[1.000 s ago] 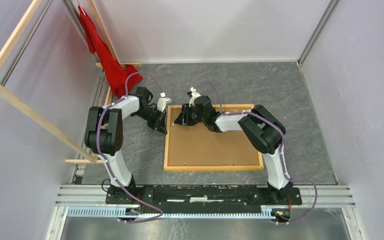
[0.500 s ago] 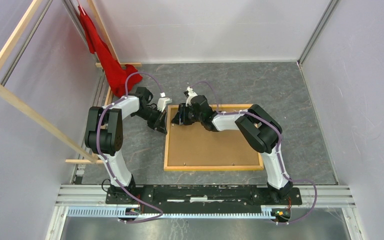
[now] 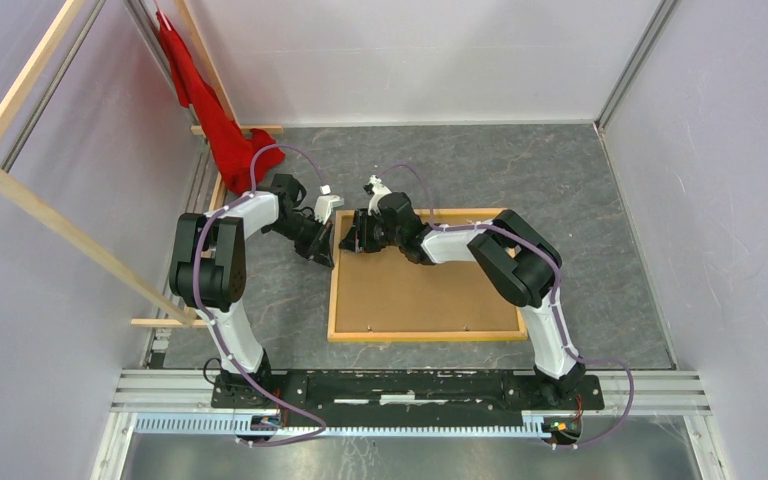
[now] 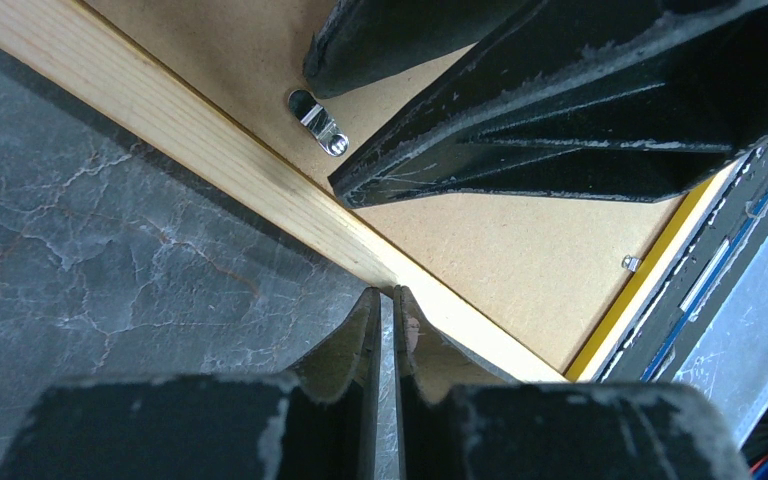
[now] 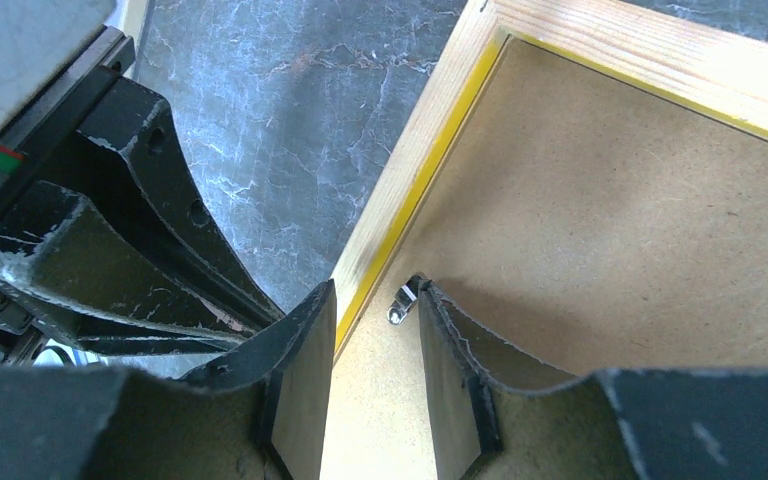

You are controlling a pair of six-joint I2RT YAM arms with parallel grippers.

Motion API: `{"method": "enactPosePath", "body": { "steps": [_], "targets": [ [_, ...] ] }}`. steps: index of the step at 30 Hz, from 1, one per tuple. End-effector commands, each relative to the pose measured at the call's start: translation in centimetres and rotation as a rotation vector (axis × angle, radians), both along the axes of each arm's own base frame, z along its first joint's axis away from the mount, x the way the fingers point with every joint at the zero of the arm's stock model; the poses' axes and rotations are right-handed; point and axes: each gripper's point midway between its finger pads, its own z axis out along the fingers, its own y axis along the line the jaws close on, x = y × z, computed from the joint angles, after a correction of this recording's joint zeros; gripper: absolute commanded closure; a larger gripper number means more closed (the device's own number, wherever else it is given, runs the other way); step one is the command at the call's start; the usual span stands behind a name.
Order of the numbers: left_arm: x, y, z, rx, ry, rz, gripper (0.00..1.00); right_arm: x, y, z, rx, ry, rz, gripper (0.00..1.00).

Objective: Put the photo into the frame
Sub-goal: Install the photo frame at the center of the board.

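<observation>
The frame [image 3: 425,336] lies face down on the table, its light wood back up, with a brown backing board [image 3: 430,290] inside it. The photo is hidden. My left gripper [image 4: 384,292] is shut, empty, its tips against the outer edge of the frame's left rail [image 4: 210,150]. My right gripper [image 5: 375,290] is open at the frame's far left corner. One of its fingers is over the rail [image 5: 400,200], the other rests on the backing board [image 5: 610,230] beside a small metal clip [image 5: 400,303]. From above, both grippers [image 3: 328,252] [image 3: 357,236] meet at that corner.
A red cloth [image 3: 215,110] hangs at the back left corner. Wooden bars [image 3: 60,230] slant along the left side. White walls close in the grey table on three sides. A second metal clip [image 4: 632,263] sits by the frame's near rail.
My right gripper has shifted slightly left along the backing board toward the frame's left rail. The left arm has stayed in place.
</observation>
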Motion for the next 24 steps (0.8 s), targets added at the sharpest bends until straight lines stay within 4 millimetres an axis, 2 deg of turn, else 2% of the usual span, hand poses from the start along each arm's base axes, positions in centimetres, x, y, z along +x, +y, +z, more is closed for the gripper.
{"method": "enactPosePath", "body": {
  "steps": [1, 24],
  "targets": [
    [1.4, 0.8, -0.9, 0.046, -0.033, 0.024, 0.86, -0.1, 0.3, -1.6, -0.029, 0.017, 0.003, 0.58],
    [1.7, 0.8, -0.8, 0.051, -0.043, 0.022, 0.87, -1.3, 1.0, -2.0, 0.025, 0.077, 0.026, 0.59]
  ]
}}
